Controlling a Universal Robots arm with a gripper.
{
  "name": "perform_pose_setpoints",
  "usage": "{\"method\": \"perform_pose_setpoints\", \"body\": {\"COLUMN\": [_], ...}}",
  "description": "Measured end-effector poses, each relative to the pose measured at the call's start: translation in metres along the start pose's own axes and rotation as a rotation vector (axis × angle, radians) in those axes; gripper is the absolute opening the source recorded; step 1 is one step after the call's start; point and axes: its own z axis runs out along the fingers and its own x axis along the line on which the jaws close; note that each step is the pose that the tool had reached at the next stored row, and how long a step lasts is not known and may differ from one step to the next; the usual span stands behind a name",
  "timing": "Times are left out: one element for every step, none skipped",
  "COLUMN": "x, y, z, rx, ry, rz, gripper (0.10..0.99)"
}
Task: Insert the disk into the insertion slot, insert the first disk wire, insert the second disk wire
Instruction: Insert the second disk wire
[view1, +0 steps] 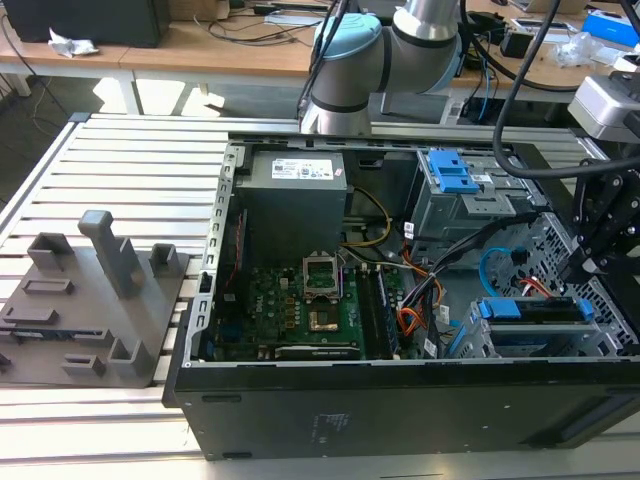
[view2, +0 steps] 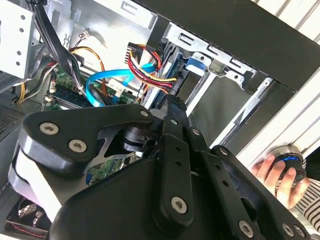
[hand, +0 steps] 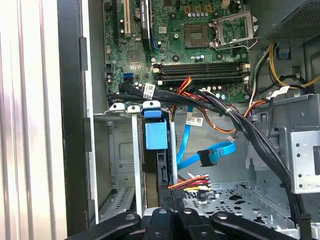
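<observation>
The slatted counter (view1: 130, 160) carries an open black computer case (view1: 400, 400) that fills the exterior view from centre to three o'clock. The arm (view1: 400, 50) comes in from twelve o'clock. A grey fixture block (view1: 100, 300) sits well apart at nine o'clock, with bare slats all round it. Inside the case, the insertion slot (view1: 500, 345) lies at four o'clock, tight against the near wall's edge. The disk (view1: 530, 310) sits in it with its blue carrier showing, and from the first wrist view the disk (hand: 156, 135) stands edge-on with an open bay beside it. The gripper (view1: 585, 268) hangs just over the disk's end, at three o'clock. From where I stand the jaws look clenched together in the first wrist view (hand: 172, 210), and I can make out nothing between them. The red and yellow wires (hand: 192, 181) reach the disk's end right by the tips. The blue cable (hand: 210, 152) dangles loose nearby, its plug clear of the disk. A hand (view2: 277, 172) rests on a round knob outside the case.
</observation>
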Motion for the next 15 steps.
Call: {"method": "perform_pose_setpoints", "body": {"x": [0.0000,0.0000,0.0000,0.0000,0.0000,0.0000,0.0000,0.0000,0.0000,0.0000,0.0000,0.0000,0.0000,0.0000,0.0000], "y": [0.0001,0.0001,0.0001,0.0002,0.0002,0.0002,0.0002,0.0003,0.0003,0.0003,0.0003,0.0003,0.0004,0.0004,0.0018], "z": [0.0000,0.0000,0.0000,0.0000,0.0000,0.0000,0.0000,0.0000,0.0000,0.0000,0.0000,0.0000,0.0000,0.0000,0.0001], "rx": [0.000,0.000,0.000,0.000,0.000,0.000,0.000,0.000,0.000,0.000,0.000,0.000,0.000,0.000,0.000], "ry": [0.0000,0.0000,0.0000,0.0000,0.0000,0.0000,0.0000,0.0000,0.0000,0.0000,-0.0001,0.0000,0.0000,-0.0001,0.0000], "rz": [0.000,0.000,0.000,0.000,0.000,0.000,0.000,0.000,0.000,0.000,0.000,0.000,0.000,0.000,0.000], "gripper": [0.106,0.106,0.106,0.173,0.235,0.294,0.357,0.357,0.420,0.420,0.420,0.420,0.420,0.420,0.420]}}
